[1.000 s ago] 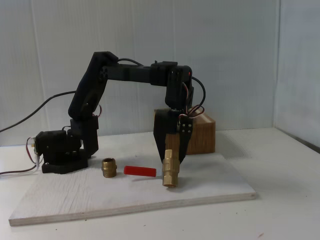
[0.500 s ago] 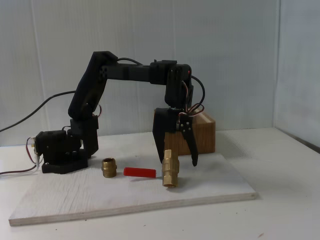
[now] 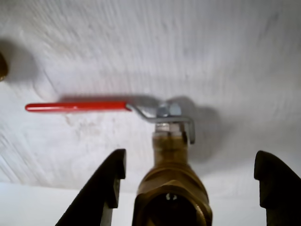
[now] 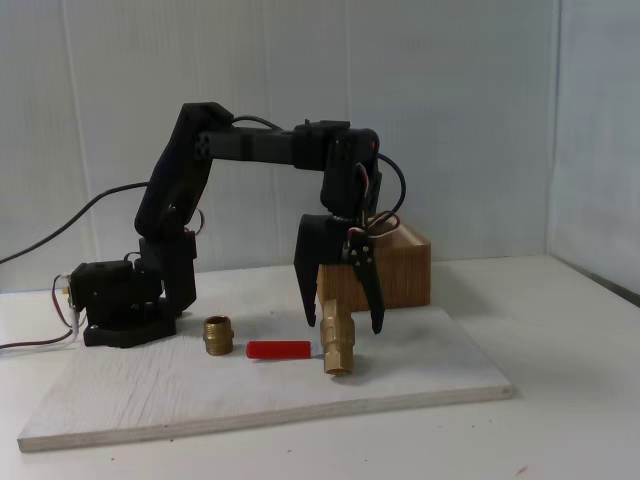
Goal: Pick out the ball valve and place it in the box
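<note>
The ball valve (image 4: 337,345) rests on the white board (image 4: 200,395), its brass body standing upright on its end and its red lever (image 4: 278,350) lying flat to the left. My gripper (image 4: 345,322) is open, with a finger on either side of the valve's upper end and neither touching it. In the wrist view the brass body (image 3: 171,188) sits between the two black fingers (image 3: 110,183), closer to the left one, and the red lever (image 3: 75,107) stretches left; the gripper (image 3: 190,160) is partly open. The wooden box (image 4: 405,270) stands behind the gripper.
A short brass threaded fitting (image 4: 218,335) stands on the board left of the red lever; its edge shows at the wrist view's left border (image 3: 2,66). The arm's base (image 4: 120,310) and cables sit at the back left. Bare board lies to the valve's right.
The gripper has opened and shifted left, so its fingers now stand on either side of the valve. The valve has barely moved.
</note>
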